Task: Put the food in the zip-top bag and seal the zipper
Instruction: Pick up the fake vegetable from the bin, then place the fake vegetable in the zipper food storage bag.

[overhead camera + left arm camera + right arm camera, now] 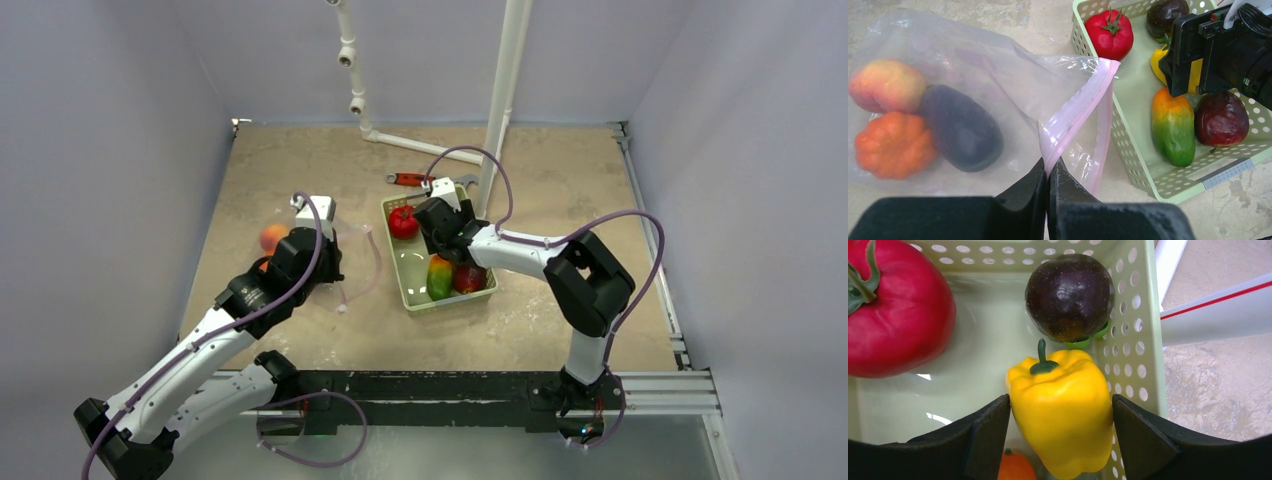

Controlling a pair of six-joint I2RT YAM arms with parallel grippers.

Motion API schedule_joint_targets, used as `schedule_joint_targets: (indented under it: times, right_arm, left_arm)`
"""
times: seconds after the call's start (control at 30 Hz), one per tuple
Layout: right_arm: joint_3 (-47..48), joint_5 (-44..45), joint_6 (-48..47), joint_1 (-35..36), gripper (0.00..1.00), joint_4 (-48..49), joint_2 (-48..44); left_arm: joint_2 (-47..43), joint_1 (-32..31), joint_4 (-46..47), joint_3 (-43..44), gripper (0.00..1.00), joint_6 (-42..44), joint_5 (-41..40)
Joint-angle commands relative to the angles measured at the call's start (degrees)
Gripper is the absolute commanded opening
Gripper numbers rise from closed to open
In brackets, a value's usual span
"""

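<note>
Clear, crinkly zip-top bag lying flat on a mottled beige table, ahead and to the left of the left gripper. Three plastic foods show through its film, all to the left of the fingertips: a peach-coloured fruit, a ribbed orange pumpkin just below it, and a smooth dark purple eggplant touching both. The zipper, a narrow pale pink strip, runs up and to the right from the left gripper. The black fingers are pressed together, pinching the near end of that strip.

Right of the bag's mouth stands a light green plastic basket with perforated walls. Seen from the left wrist, it holds a glossy red tomato with a green stalk at its far end, a long green-and-orange mango and a dark red apple side by side at its near end.

The right gripper reaches down into the basket. Its fingers stand wide apart, one close against each side of a blocky yellow bell pepper; whether they squeeze it cannot be told. Beyond the fingertips a round, speckled dark purple fruit rests against the basket wall, touching the pepper. A small orange piece peeks out under the pepper, beside the left-hand finger. Outside the basket, right of the fingers, lies a white pipe with a thin red line.
</note>
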Motion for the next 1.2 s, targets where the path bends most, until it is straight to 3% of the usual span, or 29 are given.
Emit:
schedule_joint_targets:
  times: [0.0,0.27,0.57,1.17]
  right_arm:
    - [1.86,0.09,1.03,-0.58,0.73,1.29,-0.93]
    - [1.86,0.55,2.85,-0.58,0.53,-0.58,-4.47]
    - [3.24,-0.67,3.96,-0.53,0.47,-1.29,-12.42]
    - [-2.68,-30.19,3.01,0.98,0.45,8.17,-29.42]
  left_arm:
    - [-0.5,0.15,2.24,-0.03,0.0,0.09,0.2]
    - [-0.41,0.15,2.3,-0.1,0.0,0.09,0.02]
    - [-0.41,0.2,2.19,-0.09,0.0,0.0,-0.07]
    - [-0.16,0.1,2.15,-0.04,0.0,-0.04,-0.19]
